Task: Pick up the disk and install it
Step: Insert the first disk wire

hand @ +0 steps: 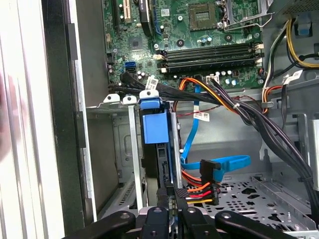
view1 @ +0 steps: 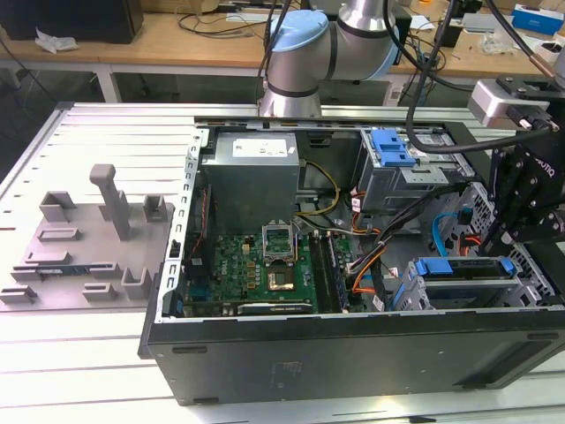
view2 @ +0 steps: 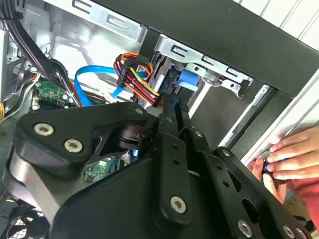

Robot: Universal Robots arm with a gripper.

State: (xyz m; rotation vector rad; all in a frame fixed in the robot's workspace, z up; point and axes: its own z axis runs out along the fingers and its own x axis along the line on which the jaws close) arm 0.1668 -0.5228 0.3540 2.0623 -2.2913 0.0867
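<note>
The disk (hand: 152, 127) is standing on its edge inside a slot of the grey drive cage (hand: 130, 149), in the lower corner of the open computer case (view1: 353, 353). Its blue carrier rail is showing at the mouth of the slot. In the exterior view the disk (view1: 463, 267) is lying along the top of this cage, towards the exterior view's right, and it is well apart from the blue latch piece (view1: 391, 146) on the other cage.

I am judging that the picking up is already done, and that the installing is far along, because the disk is sitting between the cage walls and not on the table. Whether it is pushed in fully, I cannot tell.

The gripper (hand: 172, 209) is at the end of the disk, in line with the slot. I cannot tell if it is clamped on the disk or free of it.

A power connector with coloured wires (hand: 199, 191) and a blue data cable (hand: 219, 162) are lying just beside the cage. It is not showing whether they are plugged in.

A person's hand (view2: 289, 159) is holding a small object out beyond the edge of the table
</note>
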